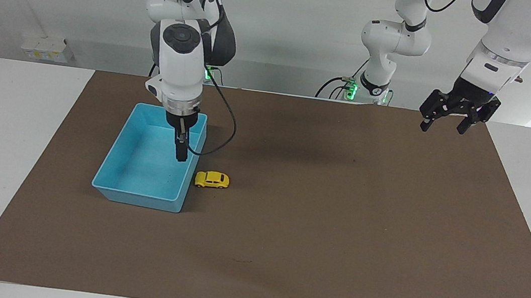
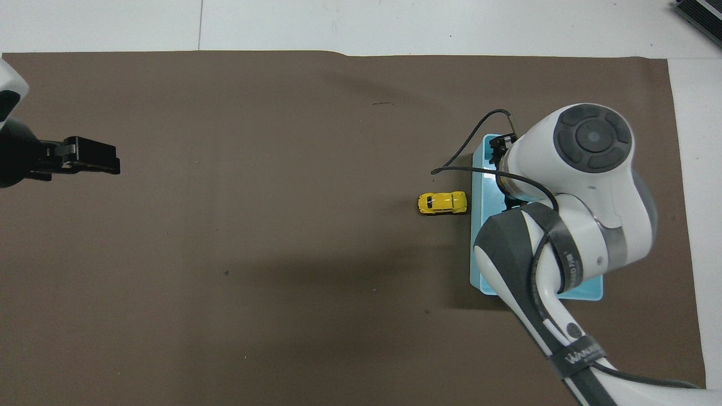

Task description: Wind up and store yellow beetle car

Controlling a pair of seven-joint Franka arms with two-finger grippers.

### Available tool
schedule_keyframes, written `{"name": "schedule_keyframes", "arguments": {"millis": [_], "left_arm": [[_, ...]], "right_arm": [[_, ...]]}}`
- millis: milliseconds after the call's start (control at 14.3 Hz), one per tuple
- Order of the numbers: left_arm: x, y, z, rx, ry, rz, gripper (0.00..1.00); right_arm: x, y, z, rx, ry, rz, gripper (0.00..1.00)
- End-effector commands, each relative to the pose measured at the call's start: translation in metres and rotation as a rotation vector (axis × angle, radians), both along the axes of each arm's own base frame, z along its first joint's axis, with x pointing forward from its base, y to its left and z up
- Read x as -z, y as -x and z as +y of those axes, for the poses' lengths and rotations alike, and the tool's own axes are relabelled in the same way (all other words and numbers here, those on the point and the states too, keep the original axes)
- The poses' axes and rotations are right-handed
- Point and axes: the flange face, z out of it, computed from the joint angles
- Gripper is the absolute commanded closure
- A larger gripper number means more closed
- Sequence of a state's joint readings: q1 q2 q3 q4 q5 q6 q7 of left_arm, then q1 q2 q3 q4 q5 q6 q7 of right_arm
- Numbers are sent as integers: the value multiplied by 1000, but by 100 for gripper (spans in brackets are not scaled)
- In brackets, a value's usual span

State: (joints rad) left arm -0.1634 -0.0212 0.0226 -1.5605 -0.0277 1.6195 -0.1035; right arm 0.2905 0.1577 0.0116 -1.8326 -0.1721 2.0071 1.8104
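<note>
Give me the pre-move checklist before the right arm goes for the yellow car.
1. Yellow beetle car on its wheels on the mat, beside the light blue bin: ok.
2. Nothing resting on the car: ok.
3. Right gripper over the bin's edge beside the car, not yet over the car: not ok.
4. Right gripper open enough for the car: ok.
5. Left gripper open, waiting over the mat at its own end: ok.
6. Bin holds nothing: ok.

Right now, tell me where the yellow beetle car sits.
The yellow beetle car sits on the brown mat, just beside the light blue bin, toward the right arm's end of the table; neither claw touches it.
</note>
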Motion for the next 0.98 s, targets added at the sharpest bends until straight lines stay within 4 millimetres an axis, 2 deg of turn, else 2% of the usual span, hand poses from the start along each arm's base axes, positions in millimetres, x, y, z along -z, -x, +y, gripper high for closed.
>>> {"name": "schedule_keyframes", "arguments": {"millis": [0,279,419,698,908], "left_arm": [[-15,19,5,92,-22,22,0],[-8,27,21,128,-23,37,0],[-9,26,21,120,-23,33,0],[-11,25,21,123,-27,43,0],[-7,25,22,118,-23,31,0]], "right_arm": [[26,-2,24,96,35,-35,0],[60,3,36,140,17,-49,0],[80,12,55,123,2,-59,0],[107,17,57,133,-10,-67,0],[136,28,54,86,10,-78,0]]}}
